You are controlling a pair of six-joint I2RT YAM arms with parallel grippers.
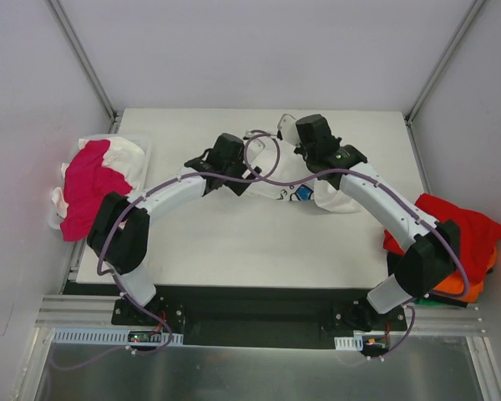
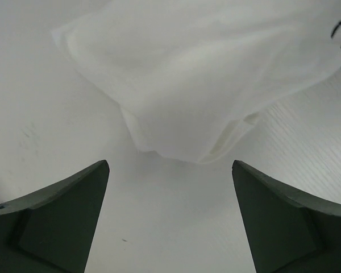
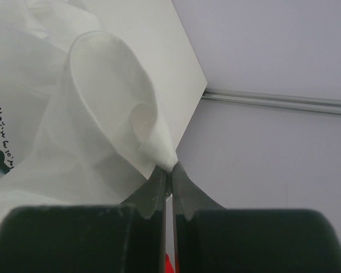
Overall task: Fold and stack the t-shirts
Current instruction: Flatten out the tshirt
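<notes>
- Left gripper (image 2: 170, 166) has its fingers spread wide. The white t-shirt (image 2: 187, 85) fills the upper centre just beyond them, its folded corner seemingly touching neither.
- Right gripper (image 3: 167, 170) is pinched tight on a peak of that cloth, which billows toward upper left.

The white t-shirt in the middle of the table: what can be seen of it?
The white t-shirt is thin, soft cloth, crumpled, lying in the middle of the table. It bears a print with dark letters and a blue patch. The right gripper is shut on a pinch of its edge, holding it up as a cone. Another corner lies flat before the open left gripper, which does not touch it.
</notes>
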